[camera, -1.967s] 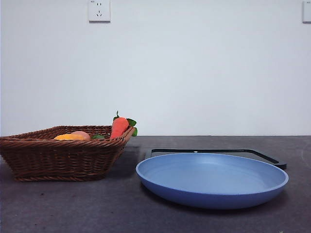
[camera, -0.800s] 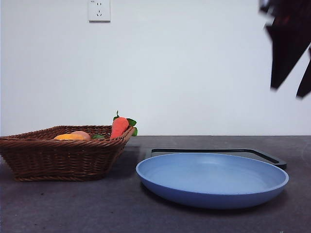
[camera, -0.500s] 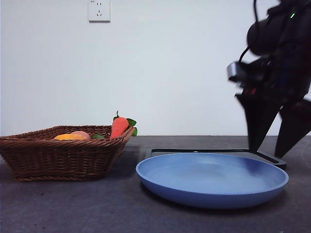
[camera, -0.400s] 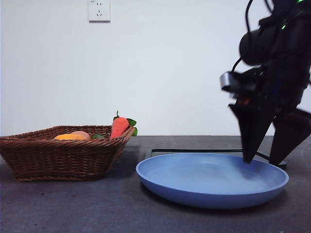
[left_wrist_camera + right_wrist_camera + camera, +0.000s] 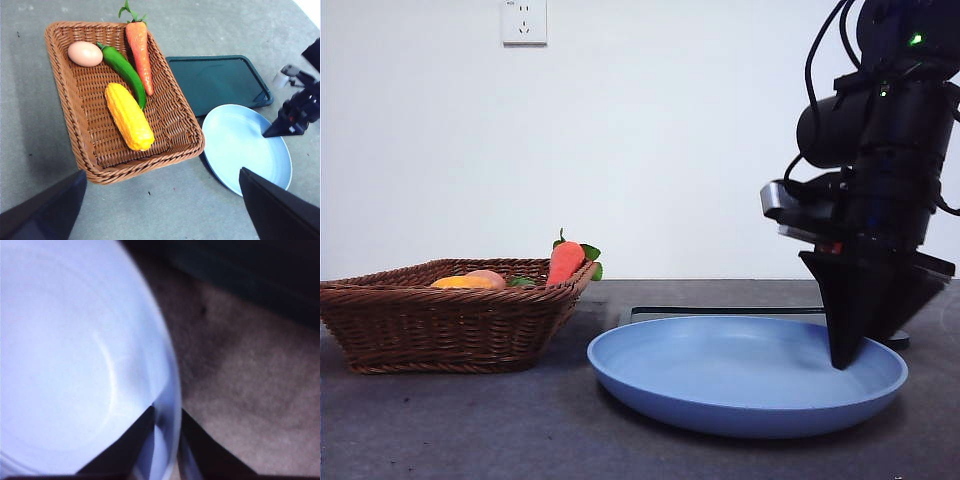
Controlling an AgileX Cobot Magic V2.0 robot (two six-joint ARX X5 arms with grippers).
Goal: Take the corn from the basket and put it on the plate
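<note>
Changes only, placed relative to the plate [image 5: 740, 375].

- Right gripper [image 5: 842, 362]: absent at first, then high above the plate's far-right side, then beside its right rim; now lowered onto that rim, jaws nearly closed with the rim [image 5: 167, 435] between them, one tip inside the plate.
- Plate: shifted slightly toward the basket [image 5: 440, 315]; left edge now nearer the basket's wall, right edge drawn back from its former spot.
</note>
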